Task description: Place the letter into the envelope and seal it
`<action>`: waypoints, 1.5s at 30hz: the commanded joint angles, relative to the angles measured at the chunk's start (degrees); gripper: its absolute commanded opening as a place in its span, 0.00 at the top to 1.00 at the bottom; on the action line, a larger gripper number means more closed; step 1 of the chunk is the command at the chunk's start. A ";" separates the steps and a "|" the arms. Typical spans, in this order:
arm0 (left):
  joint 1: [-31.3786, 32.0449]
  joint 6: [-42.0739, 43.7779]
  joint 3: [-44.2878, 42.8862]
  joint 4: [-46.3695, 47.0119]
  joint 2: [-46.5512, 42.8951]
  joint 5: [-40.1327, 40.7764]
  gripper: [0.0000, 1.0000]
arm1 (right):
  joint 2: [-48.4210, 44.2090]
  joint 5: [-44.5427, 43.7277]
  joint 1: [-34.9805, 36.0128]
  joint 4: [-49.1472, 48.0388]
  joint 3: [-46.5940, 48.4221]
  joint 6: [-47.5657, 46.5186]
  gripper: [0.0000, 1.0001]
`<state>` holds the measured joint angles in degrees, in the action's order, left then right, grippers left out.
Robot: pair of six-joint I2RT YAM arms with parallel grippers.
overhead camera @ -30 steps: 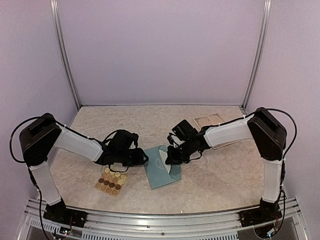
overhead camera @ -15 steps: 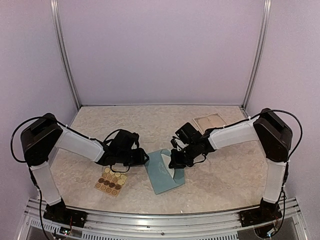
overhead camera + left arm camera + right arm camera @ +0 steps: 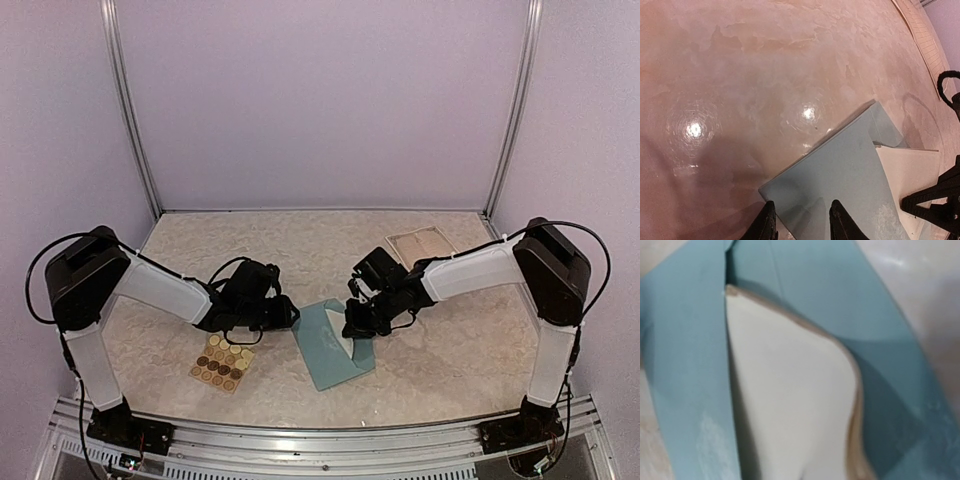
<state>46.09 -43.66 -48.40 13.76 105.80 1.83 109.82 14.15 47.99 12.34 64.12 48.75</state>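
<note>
— What lay on the counter (image 3: 300, 250)?
— The teal envelope (image 3: 328, 352), flat between both arms, with the cream letter (image 3: 907, 172) partway inside.
— And the jaws?
— The left jaws stood parted, fingertips (image 3: 768, 226) at the envelope's corner, pinching nothing. The right jaws sat at the letter — shut.

A tan sheet of round stickers (image 3: 222, 363) lies flat on the pale, marbled surface (image 3: 300, 250), near its front-left part. Some stickers are dark, others light. A cream sheet (image 3: 420, 242) lies well apart, at the far right corner.
</note>
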 commanded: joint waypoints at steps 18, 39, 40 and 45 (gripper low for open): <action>2.30 1.46 -1.30 -6.18 4.07 1.05 0.67 | 1.89 3.23 0.90 -3.85 2.28 -2.99 1.00; -3.37 -7.88 16.07 14.35 -15.10 -13.03 0.32 | -16.12 4.48 0.17 -36.69 -19.09 0.75 1.00; -3.37 -8.08 16.48 15.17 -15.97 -13.40 0.31 | -16.88 4.50 0.14 -37.90 -19.80 0.58 1.00; -3.37 -8.10 17.54 18.81 -19.94 -15.42 0.26 | -21.50 3.98 0.22 -43.47 -23.02 -0.05 1.00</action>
<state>43.05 -51.09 -31.59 25.67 89.62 -10.26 92.64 18.00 48.18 -22.70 43.09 49.15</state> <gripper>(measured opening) 0.714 0.004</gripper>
